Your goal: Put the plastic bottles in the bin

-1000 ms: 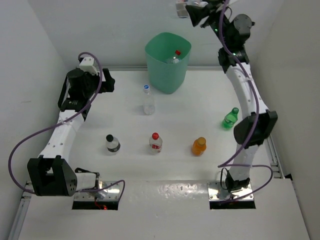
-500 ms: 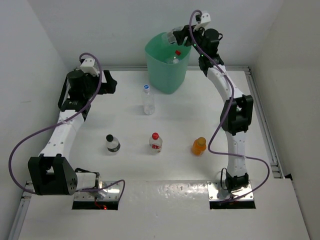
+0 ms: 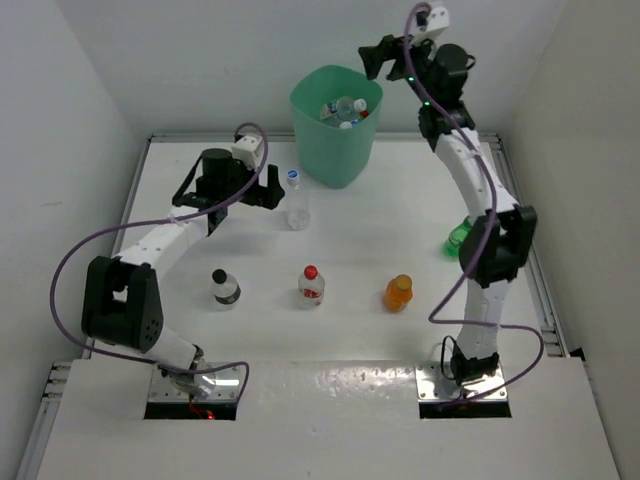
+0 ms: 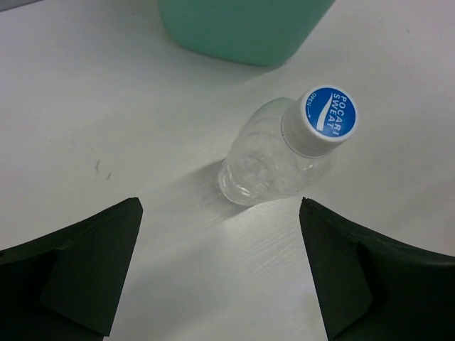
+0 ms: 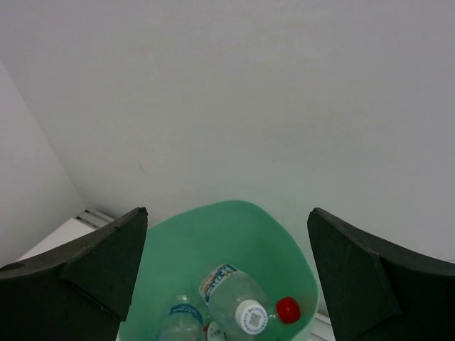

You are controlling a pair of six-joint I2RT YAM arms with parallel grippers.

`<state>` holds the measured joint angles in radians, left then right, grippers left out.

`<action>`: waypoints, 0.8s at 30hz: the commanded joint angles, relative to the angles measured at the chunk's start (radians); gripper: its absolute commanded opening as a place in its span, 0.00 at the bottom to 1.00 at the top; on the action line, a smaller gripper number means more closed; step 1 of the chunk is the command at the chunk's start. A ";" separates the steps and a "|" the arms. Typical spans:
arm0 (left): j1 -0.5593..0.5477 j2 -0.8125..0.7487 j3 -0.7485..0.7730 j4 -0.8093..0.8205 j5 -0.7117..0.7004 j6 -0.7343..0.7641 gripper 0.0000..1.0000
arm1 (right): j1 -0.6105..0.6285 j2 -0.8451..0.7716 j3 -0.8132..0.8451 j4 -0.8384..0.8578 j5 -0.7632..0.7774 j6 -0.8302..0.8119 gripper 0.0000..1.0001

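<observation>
The mint-green bin (image 3: 325,150) stands at the back of the table, with several clear bottles (image 3: 345,108) lying inside. In the right wrist view a white-capped bottle (image 5: 238,302), a red cap (image 5: 288,310) and a blue-labelled bottle (image 5: 181,321) show in the bin (image 5: 234,234). My right gripper (image 3: 376,58) (image 5: 227,213) hangs open and empty above the bin's rim. My left gripper (image 3: 274,190) (image 4: 220,204) is open just left of an upright clear blue-capped bottle (image 3: 296,202) (image 4: 281,156), not touching it.
Four more bottles stand on the table: black-capped (image 3: 225,288), red-capped (image 3: 311,286), orange (image 3: 399,293), and green (image 3: 457,238) partly behind the right arm. White walls close in the table on the left, back and right. The bin's wall (image 4: 242,28) stands just beyond the blue-capped bottle.
The right gripper came over the bin and opened; more bottles now lie in the bin. The left arm swung from the far left over to the blue-capped bottle.
</observation>
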<state>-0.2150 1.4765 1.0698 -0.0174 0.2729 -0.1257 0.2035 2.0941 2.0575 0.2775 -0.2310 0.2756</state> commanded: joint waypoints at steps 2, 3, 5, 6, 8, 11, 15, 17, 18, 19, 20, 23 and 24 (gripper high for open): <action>-0.027 0.060 0.090 0.093 0.025 0.044 1.00 | -0.104 -0.273 -0.146 0.003 -0.077 0.071 0.92; -0.027 0.085 0.099 0.103 0.035 0.044 1.00 | -0.145 -0.301 -0.177 -0.010 -0.089 0.082 0.92; -0.040 0.106 0.113 0.118 0.057 0.055 1.00 | -0.171 -0.406 -0.311 -0.037 -0.132 0.067 0.92; -0.049 0.117 0.113 0.119 0.057 0.055 1.00 | -0.194 -0.425 -0.345 -0.050 -0.137 0.051 0.92; -0.058 0.149 0.134 0.129 0.086 0.055 1.00 | -0.243 -0.503 -0.445 -0.093 -0.168 0.033 0.92; -0.070 0.200 0.153 0.140 0.112 0.055 1.00 | -0.308 -0.568 -0.520 -0.152 -0.186 0.033 0.92; -0.080 0.261 0.186 0.163 0.150 0.043 1.00 | -0.384 -0.618 -0.595 -0.199 -0.220 0.039 0.92; -0.080 0.277 0.186 0.163 0.160 0.032 1.00 | -0.397 -0.640 -0.645 -0.213 -0.226 0.034 0.92; -0.080 0.277 0.186 0.174 0.169 0.032 1.00 | -0.417 -0.654 -0.655 -0.215 -0.229 0.030 0.92; -0.080 0.291 0.186 0.174 0.183 0.032 1.00 | -0.421 -0.663 -0.678 -0.221 -0.232 0.027 0.92; -0.090 0.300 0.186 0.184 0.183 0.032 1.00 | -0.429 -0.670 -0.683 -0.222 -0.231 0.027 0.92; -0.102 0.329 0.186 0.218 0.192 0.020 1.00 | -0.441 -0.674 -0.695 -0.241 -0.234 0.019 0.92; -0.115 0.338 0.186 0.227 0.192 0.020 1.00 | -0.446 -0.675 -0.698 -0.241 -0.234 0.019 0.92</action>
<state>-0.2996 1.7939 1.2221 0.1284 0.4301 -0.0948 -0.2359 1.4834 1.3521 0.0154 -0.4351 0.3099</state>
